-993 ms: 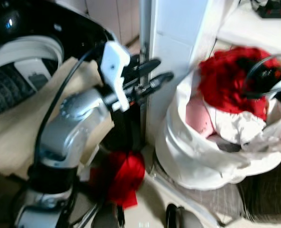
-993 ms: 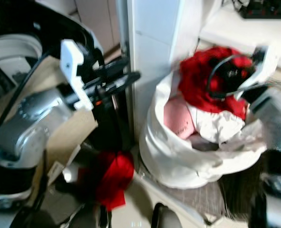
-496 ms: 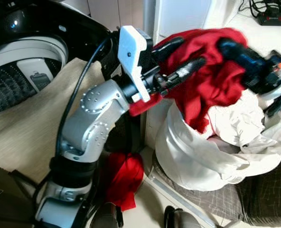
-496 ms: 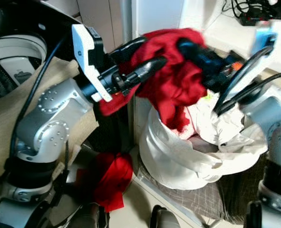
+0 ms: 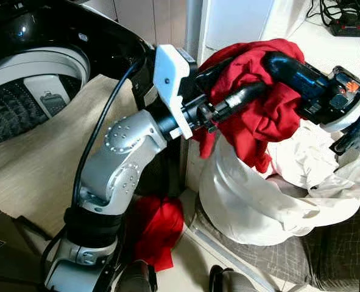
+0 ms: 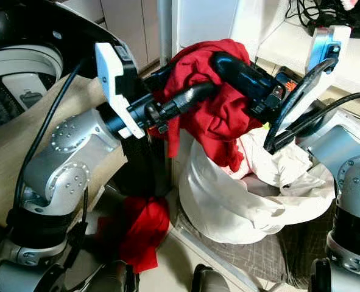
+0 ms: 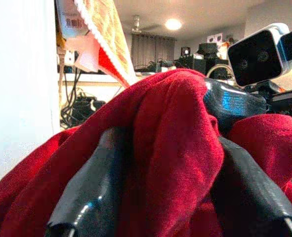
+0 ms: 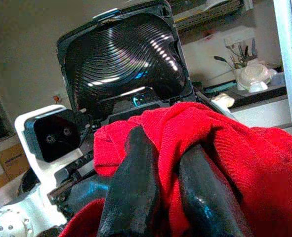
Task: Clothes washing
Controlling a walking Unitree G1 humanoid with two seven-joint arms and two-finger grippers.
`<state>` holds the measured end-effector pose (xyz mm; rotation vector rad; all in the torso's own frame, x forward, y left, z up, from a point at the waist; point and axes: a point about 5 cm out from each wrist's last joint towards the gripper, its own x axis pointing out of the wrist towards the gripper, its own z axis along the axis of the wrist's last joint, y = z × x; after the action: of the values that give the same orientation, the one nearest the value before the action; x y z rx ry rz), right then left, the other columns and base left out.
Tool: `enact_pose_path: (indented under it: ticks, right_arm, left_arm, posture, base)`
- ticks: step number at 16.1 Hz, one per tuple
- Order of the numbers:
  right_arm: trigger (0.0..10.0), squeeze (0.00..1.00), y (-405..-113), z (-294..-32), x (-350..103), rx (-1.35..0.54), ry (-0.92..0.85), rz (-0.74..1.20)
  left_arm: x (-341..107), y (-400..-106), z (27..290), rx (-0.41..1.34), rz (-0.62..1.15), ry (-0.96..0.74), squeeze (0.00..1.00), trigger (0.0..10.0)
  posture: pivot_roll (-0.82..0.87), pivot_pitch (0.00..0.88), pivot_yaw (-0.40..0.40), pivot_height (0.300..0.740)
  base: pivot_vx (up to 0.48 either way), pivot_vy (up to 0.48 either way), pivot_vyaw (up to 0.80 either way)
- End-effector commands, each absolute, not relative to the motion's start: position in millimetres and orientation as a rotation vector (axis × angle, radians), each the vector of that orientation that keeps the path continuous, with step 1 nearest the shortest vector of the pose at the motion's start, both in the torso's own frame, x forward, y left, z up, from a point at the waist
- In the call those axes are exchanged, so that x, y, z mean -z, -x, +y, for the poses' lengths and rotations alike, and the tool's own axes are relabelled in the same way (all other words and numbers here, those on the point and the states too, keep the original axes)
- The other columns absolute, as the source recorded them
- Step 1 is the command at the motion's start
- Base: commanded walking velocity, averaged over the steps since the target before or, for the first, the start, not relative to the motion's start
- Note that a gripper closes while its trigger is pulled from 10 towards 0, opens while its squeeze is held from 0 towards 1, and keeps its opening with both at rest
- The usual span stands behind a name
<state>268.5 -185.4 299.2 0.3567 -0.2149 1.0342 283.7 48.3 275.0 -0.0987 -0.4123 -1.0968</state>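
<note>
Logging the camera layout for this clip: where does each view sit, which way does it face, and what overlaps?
Left and right eye views: on the head, looking down at the white laundry bag, washing machine, both silver arms.
Left wrist view: along the left gripper, jaws clamping the red garment.
Right wrist view: along the right gripper, jaws pinching it, facing the washer's raised lid.
Shared: all show the red garment; each wrist view shows the other wrist's camera.

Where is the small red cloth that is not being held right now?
The loose red cloth lies on the floor in the left eye view, low and centre-left, beside the base of the left arm and left of the white laundry bag.
</note>
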Motion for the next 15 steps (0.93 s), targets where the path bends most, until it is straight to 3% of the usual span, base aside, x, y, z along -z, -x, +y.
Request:
enact_pose_path:
  ticks: [1,14,15]
  right_arm:
    - [0.0,0.00,-264.9,-183.2,-304.3,-1.056,-0.343,-0.234]
    - [0.0,0.00,-266.1,-185.4,-304.4,-1.040,-0.335,-0.221]
    - [0.7,0.00,-266.6,-185.9,-303.9,-1.030,-0.327,-0.218]
  left_arm:
    - [-275.2,-282.1,48.5,1.112,-0.419,0.096,0.00,0.0]
    - [-273.6,-285.5,54.0,1.081,-0.410,0.095,0.00,0.0]
    - [-274.4,-287.6,55.7,1.063,-0.414,0.092,0.00,0.0]
  posture:
    - [-0.07,0.083,0.003,0.740]
    - [-0.08,0.093,0.001,0.740]
    - [-0.08,0.092,0.002,0.740]
  base:
    - [0.000,0.000,0.00]
    - [0.000,0.000,0.00]
    - [0.000,0.000,0.00]
